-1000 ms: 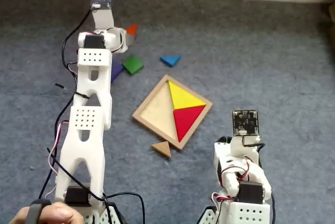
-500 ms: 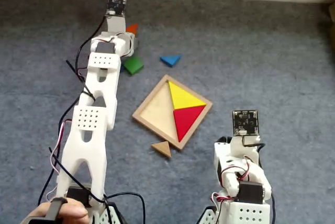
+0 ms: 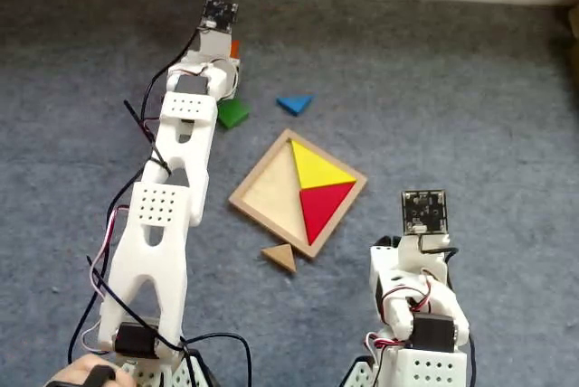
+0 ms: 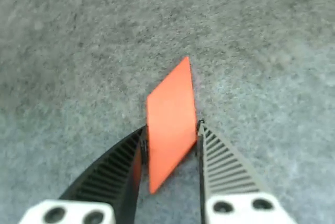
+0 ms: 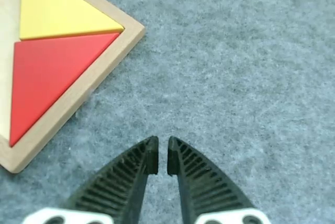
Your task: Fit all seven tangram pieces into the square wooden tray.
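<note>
The orange parallelogram [image 4: 170,114] lies flat on the grey carpet between the fingers of my left gripper [image 4: 171,132]. The gripper is closed on the piece, its jaws against the piece's two long edges. In the high view a sliver of the orange parallelogram [image 3: 235,47] peeks out just to the right of the left gripper. The square wooden tray [image 3: 242,191] sits mid-table and holds a yellow triangle [image 3: 318,170] and a red triangle [image 3: 321,206]. My right gripper [image 5: 158,162] is shut and empty over bare carpet, a short way from the tray's corner [image 5: 73,103].
A green square [image 3: 232,114] and a blue triangle [image 3: 294,104] lie on the carpet beyond the tray. A small wood-coloured triangle [image 3: 280,256] rests at the tray's near corner. A hand [image 3: 77,373] shows at the left arm's base.
The left arm has swung right and come down, bringing its gripper over the orange parallelogram. The right arm has not moved.
</note>
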{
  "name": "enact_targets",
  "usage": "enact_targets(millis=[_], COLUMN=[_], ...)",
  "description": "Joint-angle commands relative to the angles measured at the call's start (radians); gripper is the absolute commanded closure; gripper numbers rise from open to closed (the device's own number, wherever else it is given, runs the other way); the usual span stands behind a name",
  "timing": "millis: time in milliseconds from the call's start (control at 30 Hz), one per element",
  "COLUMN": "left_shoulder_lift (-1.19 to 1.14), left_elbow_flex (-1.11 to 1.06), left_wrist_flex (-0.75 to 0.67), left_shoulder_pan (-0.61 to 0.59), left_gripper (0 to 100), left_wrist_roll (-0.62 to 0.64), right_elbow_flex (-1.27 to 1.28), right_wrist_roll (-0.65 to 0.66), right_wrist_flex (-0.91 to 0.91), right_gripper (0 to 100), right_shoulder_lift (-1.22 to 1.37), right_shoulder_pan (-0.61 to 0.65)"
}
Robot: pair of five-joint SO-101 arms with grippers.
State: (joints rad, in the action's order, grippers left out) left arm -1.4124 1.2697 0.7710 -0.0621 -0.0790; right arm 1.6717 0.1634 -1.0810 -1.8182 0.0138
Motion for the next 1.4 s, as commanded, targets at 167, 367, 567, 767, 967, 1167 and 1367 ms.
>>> enact_targets(millis=[167,367,567,767,967,1167,1367], left_shoulder_lift=[0.048,0.153,0.271,0.374,0.582,0.881,1.050], left_elbow_flex=[0.341,0.394,0.395,0.366,0.067,-0.351,-0.674], left_wrist_flex=[0.460,0.736,0.968,1.010,1.013,1.010,1.010], left_shoulder_pan=[0.007,0.018,0.044,0.073,0.142,0.199,0.191], left_gripper=[99,99,99,99,99,99,99], left_wrist_roll=[-0.055,-0.055,-0.055,-0.052,-0.052,-0.054,-0.057], right_elbow_flex=[0.142,0.142,0.142,0.142,0.142,0.142,0.142], right_wrist_roll=[-0.002,-0.002,-0.002,-0.002,-0.002,-0.002,-0.002], right_wrist_flex=[0.022,0.022,0.022,0.022,0.022,0.022,0.022], right_gripper=[95.4,95.4,95.4,95.4,95.4,95.4,95.4], right_shoulder_lift=[-0.008,-0.008,-0.008,-0.008,-0.008,-0.008,-0.008], right_shoulder_pan=[-0.019,-0.019,-0.019,-0.019,-0.039,-0.039,-0.039])
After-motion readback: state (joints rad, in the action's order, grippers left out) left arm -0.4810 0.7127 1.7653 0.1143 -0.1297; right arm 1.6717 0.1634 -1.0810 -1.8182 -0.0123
